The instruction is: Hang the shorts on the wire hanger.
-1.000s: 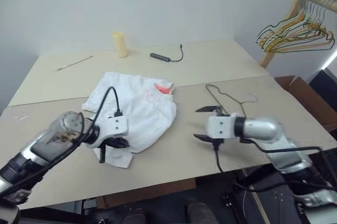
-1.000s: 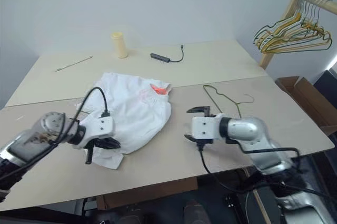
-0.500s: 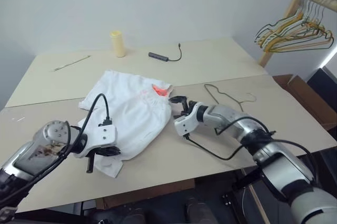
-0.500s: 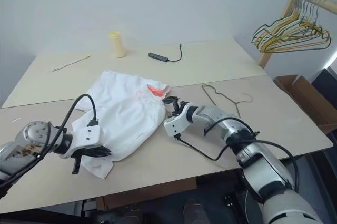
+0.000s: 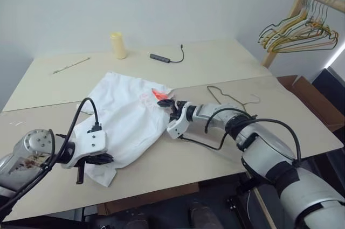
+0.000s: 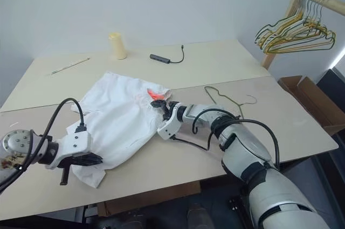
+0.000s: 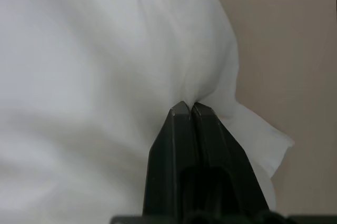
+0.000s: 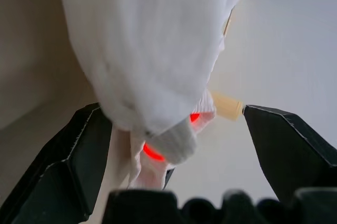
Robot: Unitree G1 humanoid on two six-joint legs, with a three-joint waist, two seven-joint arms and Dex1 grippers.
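Beige table (image 5: pixel 226 67) before plain pale wall. White shorts (image 5: pixel 124 118) spread flat near table middle, pink-red mark at waistband. Left gripper (image 7: pixel 188 109): jaws together, clamped on shorts' near hem corner. Right gripper (image 8: pixel 168 124): jaws apart, straddling bunched waistband edge by red mark, not yet closed on it. Wire hanger (image 5: pixel 229 98) flat on table just right of shorts, apart from them, beyond right arm. Yellow cylinder (image 5: pixel 117 44), dark cable (image 5: pixel 167 57), thin stick (image 5: pixel 70 64) behind shorts. Coloured hangers on wooden rack (image 5: pixel 302 29) far right of shorts.
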